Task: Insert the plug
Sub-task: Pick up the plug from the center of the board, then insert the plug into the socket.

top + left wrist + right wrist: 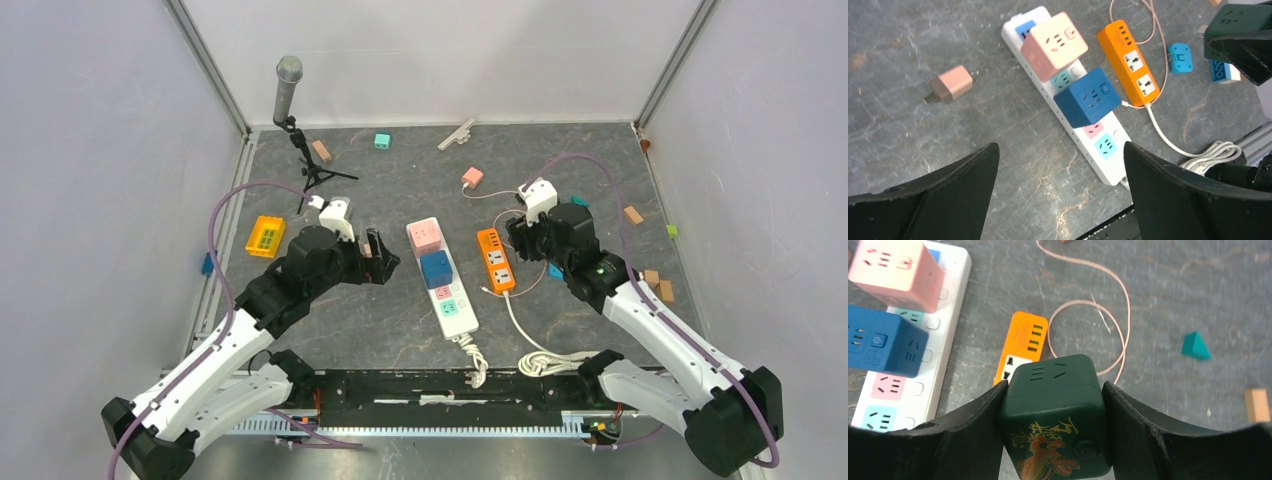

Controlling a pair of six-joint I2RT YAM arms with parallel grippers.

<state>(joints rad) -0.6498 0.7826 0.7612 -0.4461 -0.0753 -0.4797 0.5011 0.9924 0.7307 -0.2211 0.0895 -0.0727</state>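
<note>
Grey table [400,180], pink cube [427,235], blue cube [437,269], plug [1053,415]

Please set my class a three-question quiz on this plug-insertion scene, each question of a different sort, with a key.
1. Multiple choice: what does the right gripper hold? A nothing; B a dark green dragon-printed cube adapter; C a screwdriver.
2. True or false: the left gripper is shut on a plug.
3. Fill the gap: plugged into the long white power strip are a pink cube adapter and a ____ one.

Key: 1 B. 2 False: it is open and empty. 3 Blue: the blue cube adapter.
</note>
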